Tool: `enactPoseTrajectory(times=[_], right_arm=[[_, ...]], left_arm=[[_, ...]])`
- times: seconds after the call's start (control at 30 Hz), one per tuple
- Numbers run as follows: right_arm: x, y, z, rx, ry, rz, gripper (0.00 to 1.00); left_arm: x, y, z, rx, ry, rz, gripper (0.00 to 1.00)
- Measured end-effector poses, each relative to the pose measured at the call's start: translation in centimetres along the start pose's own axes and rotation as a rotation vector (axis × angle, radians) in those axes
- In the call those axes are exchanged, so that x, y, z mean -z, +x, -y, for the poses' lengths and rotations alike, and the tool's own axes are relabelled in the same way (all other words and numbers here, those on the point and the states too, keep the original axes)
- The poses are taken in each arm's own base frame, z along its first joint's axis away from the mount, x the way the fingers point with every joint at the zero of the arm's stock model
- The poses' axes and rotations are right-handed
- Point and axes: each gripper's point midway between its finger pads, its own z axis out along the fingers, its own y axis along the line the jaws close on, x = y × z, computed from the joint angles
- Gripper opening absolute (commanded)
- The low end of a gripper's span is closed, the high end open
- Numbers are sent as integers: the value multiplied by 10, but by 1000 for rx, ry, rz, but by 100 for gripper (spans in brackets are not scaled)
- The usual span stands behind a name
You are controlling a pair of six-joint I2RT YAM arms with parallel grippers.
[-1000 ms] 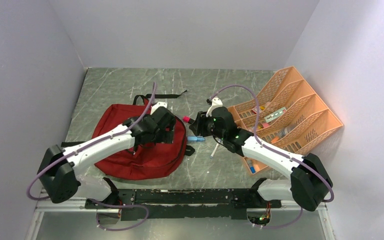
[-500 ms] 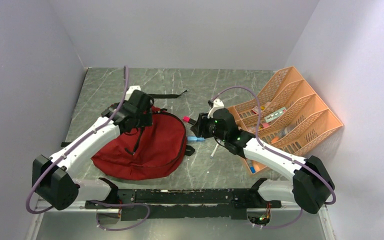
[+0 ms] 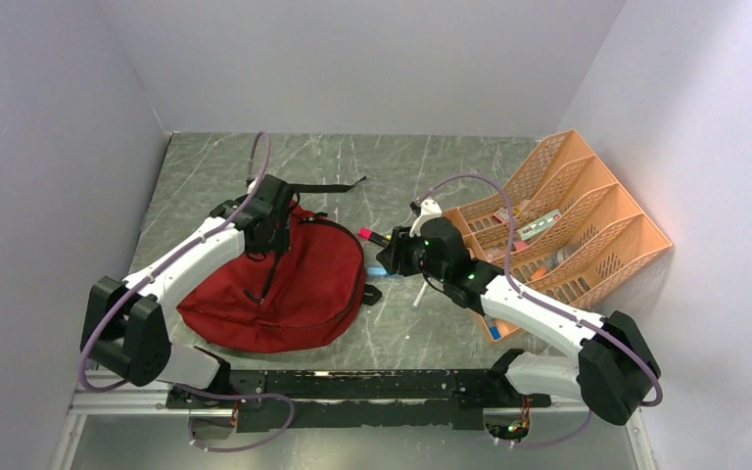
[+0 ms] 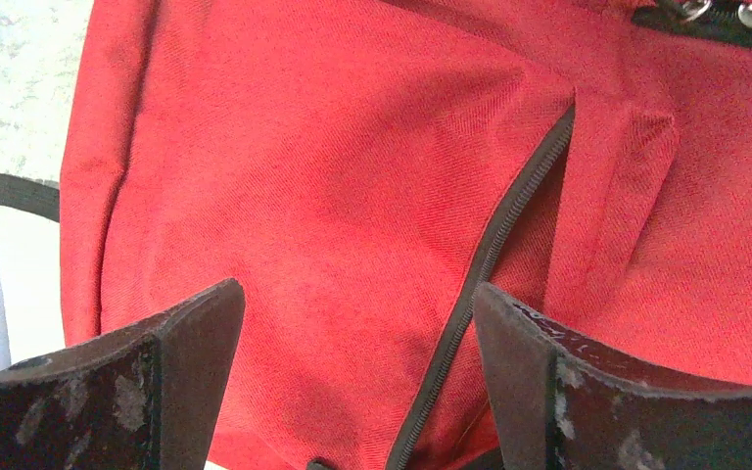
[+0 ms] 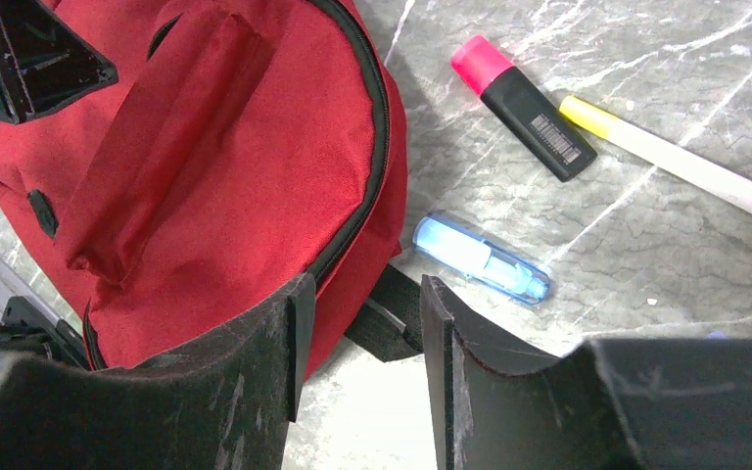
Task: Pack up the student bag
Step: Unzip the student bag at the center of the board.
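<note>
The dark red student bag [image 3: 284,289] lies flat on the table's left half and fills the left wrist view [image 4: 333,176], with its black zipper trim [image 4: 509,230] running down. My left gripper [image 3: 266,235] hovers over the bag's back edge, open and empty [image 4: 357,333]. My right gripper [image 3: 394,257] is just right of the bag, open and empty [image 5: 362,313], over a black strap end [image 5: 392,313]. A pink highlighter [image 5: 524,108], a blue pen [image 5: 480,259] and a yellow-tipped white pen [image 5: 685,162] lie on the table beside the bag.
An orange plastic desk organiser [image 3: 568,225] holding several stationery items stands at the right. A white pen [image 3: 418,294] lies under the right arm. A black bag strap [image 3: 328,187] trails towards the back. Walls close in on the left, back and right.
My left gripper has swung from over the bag's middle to its back left edge, and the bag's top has flattened. My right gripper shifted slightly.
</note>
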Motion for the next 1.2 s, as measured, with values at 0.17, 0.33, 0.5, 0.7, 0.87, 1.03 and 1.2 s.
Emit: enactPoseTrajectory(times=[0.17, 0.33, 0.5, 0.7, 0.87, 1.03, 1.2], right_arm=[[0, 2, -2, -1, -11, -9, 48], [-2, 7, -4, -3, -26, -27, 48], [-3, 8, -6, -4, -38, -36, 48], [-4, 12, -6, -5, -44, -49, 48], [-4, 12, -7, -5, -46, -51, 48], [-4, 12, -7, -4, -46, -51, 48], [-4, 14, -7, -4, -48, -57, 48]], left_arm=[[-4, 6, 5, -36, 31, -14, 90], [-11, 14, 12, -82, 55, -48, 91], [-20, 20, 15, -124, 43, -80, 93], [-29, 15, 23, -151, 24, -88, 93], [-33, 0, 29, -190, -47, -49, 86], [-34, -3, 19, -230, -143, -25, 77], [-31, -5, 5, -245, -211, -14, 71]])
